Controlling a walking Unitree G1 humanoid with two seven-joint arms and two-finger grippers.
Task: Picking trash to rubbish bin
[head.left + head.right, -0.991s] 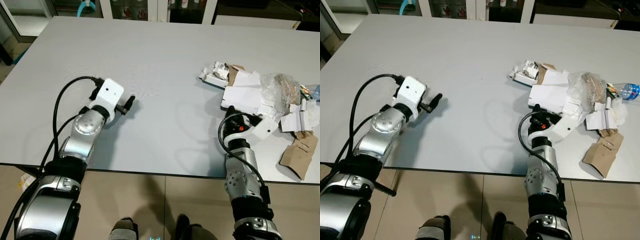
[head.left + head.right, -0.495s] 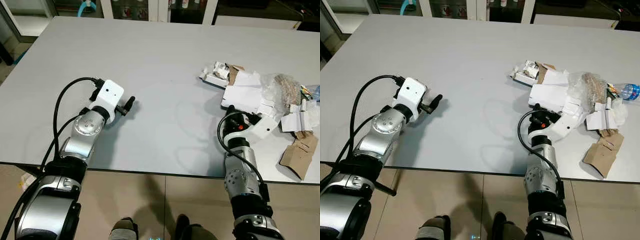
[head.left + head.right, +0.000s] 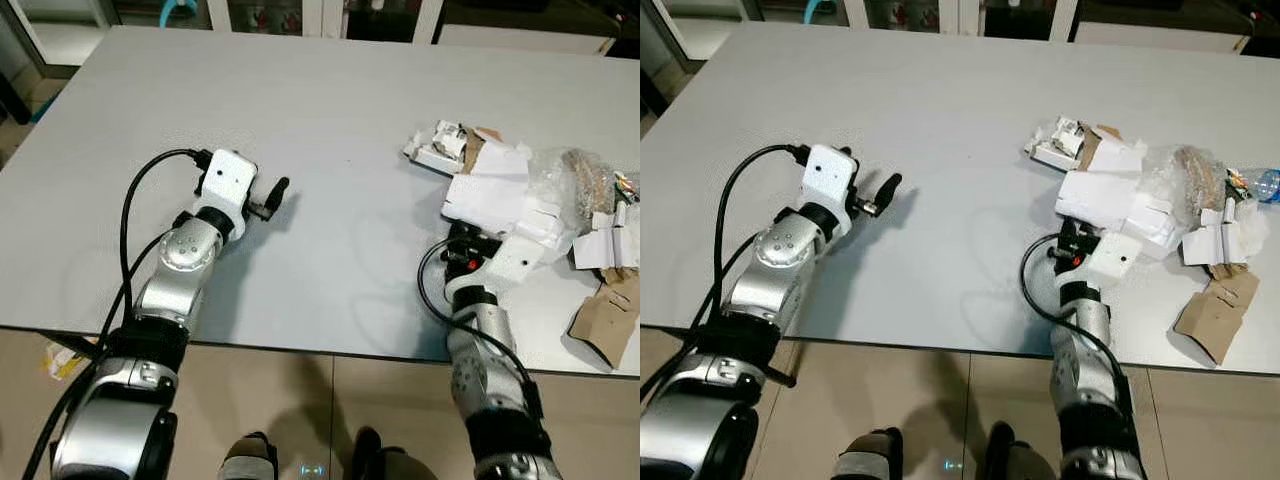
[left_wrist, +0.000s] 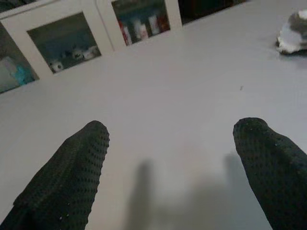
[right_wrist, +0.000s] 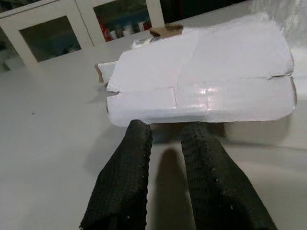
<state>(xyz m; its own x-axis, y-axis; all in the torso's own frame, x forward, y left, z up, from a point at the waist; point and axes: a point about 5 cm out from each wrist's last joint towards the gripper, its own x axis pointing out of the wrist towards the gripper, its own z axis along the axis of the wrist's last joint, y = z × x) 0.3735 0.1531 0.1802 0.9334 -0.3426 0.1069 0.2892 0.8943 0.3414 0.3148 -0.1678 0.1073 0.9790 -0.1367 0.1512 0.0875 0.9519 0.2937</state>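
- The clear plastic bottle with a blue label [image 3: 1268, 184] at the table's right edge is cut off by the frame.
- The right tool's [image 5: 165, 132] fingertips are in view at the near edge of the flattened white cardboard box [image 5: 201, 91].
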